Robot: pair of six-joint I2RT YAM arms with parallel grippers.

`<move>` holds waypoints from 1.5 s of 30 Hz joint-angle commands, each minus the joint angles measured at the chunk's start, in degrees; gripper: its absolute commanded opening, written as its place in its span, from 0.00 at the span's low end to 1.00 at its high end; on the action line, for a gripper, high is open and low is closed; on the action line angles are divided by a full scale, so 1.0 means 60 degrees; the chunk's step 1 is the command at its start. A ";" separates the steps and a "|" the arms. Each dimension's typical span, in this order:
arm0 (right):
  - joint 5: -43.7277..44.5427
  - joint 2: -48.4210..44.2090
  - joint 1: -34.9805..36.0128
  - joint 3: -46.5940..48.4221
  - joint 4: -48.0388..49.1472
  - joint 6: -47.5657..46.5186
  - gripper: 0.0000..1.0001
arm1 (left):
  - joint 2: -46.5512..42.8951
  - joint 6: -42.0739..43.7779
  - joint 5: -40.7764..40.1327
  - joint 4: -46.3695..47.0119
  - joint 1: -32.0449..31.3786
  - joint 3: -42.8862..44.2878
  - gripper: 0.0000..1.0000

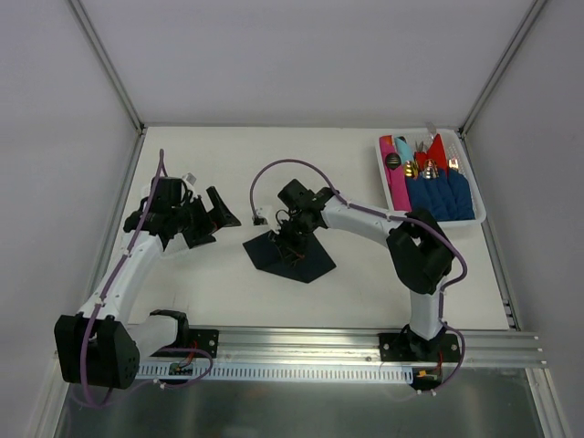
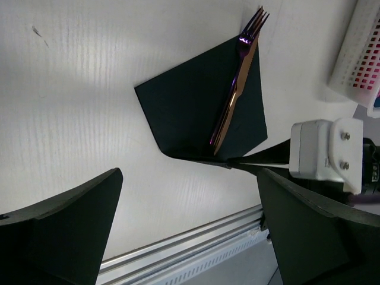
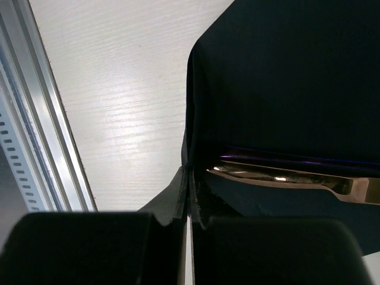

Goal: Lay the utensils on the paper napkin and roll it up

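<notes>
The near-black paper napkin (image 1: 294,258) lies on the table's middle, also seen in the left wrist view (image 2: 190,101). An iridescent fork and knife (image 2: 236,83) lie side by side along its right part; a handle shows in the right wrist view (image 3: 285,178). My right gripper (image 1: 290,234) is shut on the napkin's near edge (image 3: 189,148), which curls up off the table; its fingers (image 2: 267,159) pinch that edge. My left gripper (image 1: 208,219) is open and empty, to the left of the napkin and apart from it (image 2: 189,178).
A white basket (image 1: 478,203) at the back right holds blue rolled napkins (image 1: 443,196), pink and red ones and spare utensils. An aluminium rail (image 1: 301,351) runs along the near edge. Enclosure walls stand left, right and behind.
</notes>
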 commanded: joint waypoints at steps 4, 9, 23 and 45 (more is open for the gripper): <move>-0.0787 0.0143 -0.0518 0.0553 -0.0450 -0.0507 0.00 | -0.0693 -0.0288 0.0721 0.0780 0.0038 -0.0548 0.96; -0.0978 0.0275 -0.0768 0.0787 -0.0611 -0.0682 0.00 | -0.0635 -0.0463 0.0912 0.1159 -0.0006 -0.0869 0.86; -0.1315 0.1139 -0.1192 0.1388 -0.0904 -0.0917 0.00 | 0.0521 -0.0976 0.0678 0.2596 -0.1792 -0.1237 0.31; -0.1447 0.1857 -0.1529 0.1856 -0.0992 -0.0858 0.00 | 0.3144 -0.1606 0.0853 0.4208 -0.3009 -0.0988 0.09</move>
